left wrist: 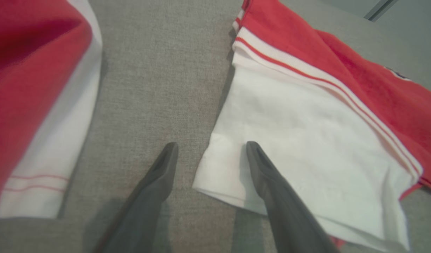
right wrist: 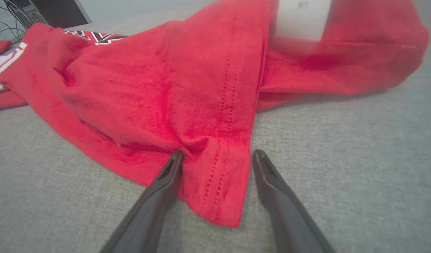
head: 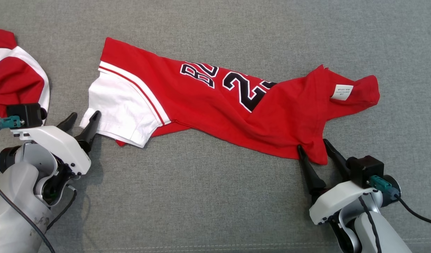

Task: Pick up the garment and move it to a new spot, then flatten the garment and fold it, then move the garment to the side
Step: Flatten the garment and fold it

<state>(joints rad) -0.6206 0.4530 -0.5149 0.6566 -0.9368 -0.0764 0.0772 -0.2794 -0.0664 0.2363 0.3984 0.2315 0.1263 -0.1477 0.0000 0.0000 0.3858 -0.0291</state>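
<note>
Starting at the far left: a second red-and-white garment [head: 15, 77], cut by the picture's edge, apart from the work. Next to it, left gripper [head: 84, 114], released and wide, one finger over the corner of the white sleeve [head: 120, 109], the other on the bare grey fabric surface [head: 215, 196]. Then the garment [head: 208, 105] itself, a red jersey with black numbers, stretched across the middle but wrinkled and twisted, hem turned over near the label [head: 342, 92]. At the right, right gripper [head: 312, 144], also released, straddling the red lower corner without pinching it. Judged from this: probably placed at its spot, flattening only begun; folding and moving aside not yet done.
</note>
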